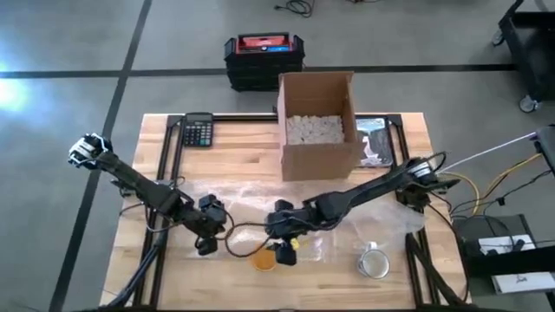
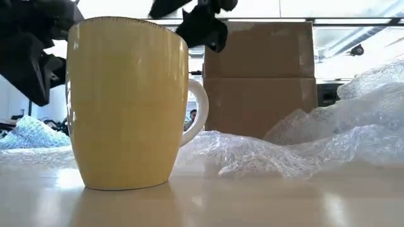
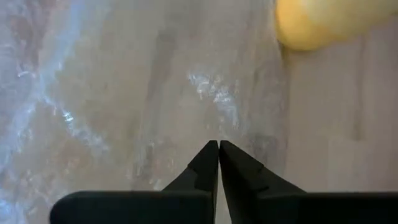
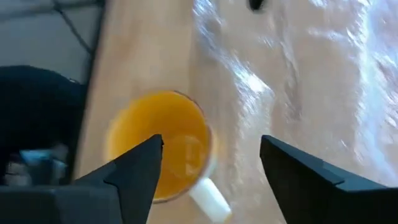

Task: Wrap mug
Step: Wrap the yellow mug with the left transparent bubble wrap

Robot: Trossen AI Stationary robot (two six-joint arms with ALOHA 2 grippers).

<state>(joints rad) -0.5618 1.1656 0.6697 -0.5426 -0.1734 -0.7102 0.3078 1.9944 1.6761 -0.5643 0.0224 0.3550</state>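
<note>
The yellow mug (image 1: 264, 258) stands upright on the wooden bench (image 1: 156, 286) near its front edge, its white handle (image 2: 197, 113) toward the bubble wrap (image 2: 328, 139) in the low view. No brand or writing can be read on it. A second, metal-looking cup (image 1: 374, 262) sits well to its right.

The right gripper (image 4: 211, 155) hangs just above the mug, fingers (image 4: 134, 168) spread wide and holding nothing; the orange interior shows between them. The left gripper (image 3: 218, 155) is just beside the mug on its left, fingers pressed together over the edge of the clear wrap, whether any film is pinched is hard to tell.

Farther back stand an open cardboard box (image 1: 317, 121) holding white packing pieces, a calculator (image 1: 198, 132) whose keys are too small to read, and beyond the bench a black and red case (image 1: 264, 59).
</note>
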